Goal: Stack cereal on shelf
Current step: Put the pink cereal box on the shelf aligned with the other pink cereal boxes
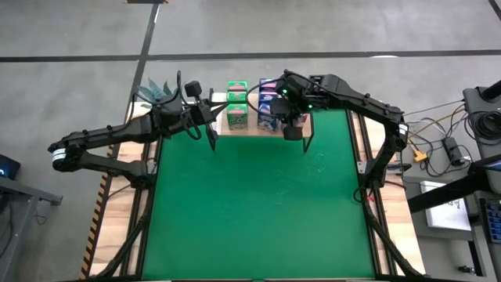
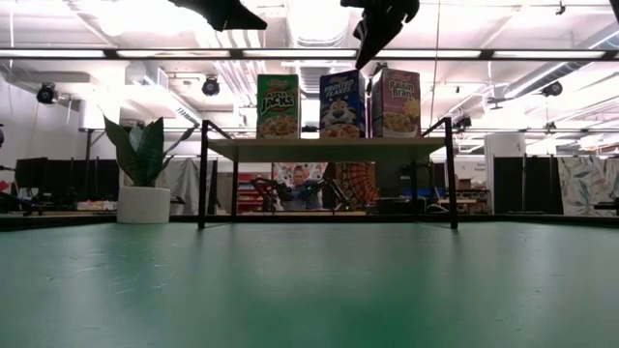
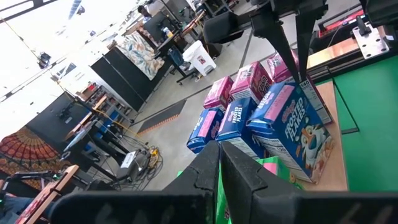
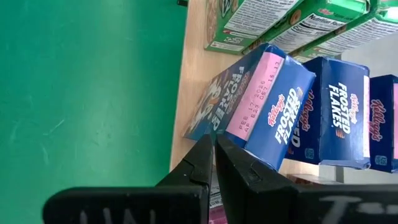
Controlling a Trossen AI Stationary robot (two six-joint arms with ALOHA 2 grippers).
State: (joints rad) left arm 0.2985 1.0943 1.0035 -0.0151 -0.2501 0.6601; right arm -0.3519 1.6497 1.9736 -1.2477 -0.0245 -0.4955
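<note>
While both arms hover at the far end of the green table, the cereal already stands in rows on the shelf, its light plank top on thin black legs. From table level I see three fronts side by side: a green box, a blue box and a pink box, all upright. The right wrist view shows more blue boxes lined up behind the front one, and green boxes beside them; the left wrist view shows pink boxes beyond the blue row. The left gripper hangs just beside the shelf's left end, fingers pressed together and empty. The right gripper sits above the blue row, its jaws likewise closed on nothing, with the nearest blue box just beyond its fingertips. The front blue box looks a little tilted against its neighbour in that view, though I cannot be sure. These boxes look light, thin-walled cardboard, stiff enough to hold shape but easy to dent or topple, with glossy faces that may slip. I'd judge the safest hold is across the narrow sides near the top, squeezed gently.
</note>
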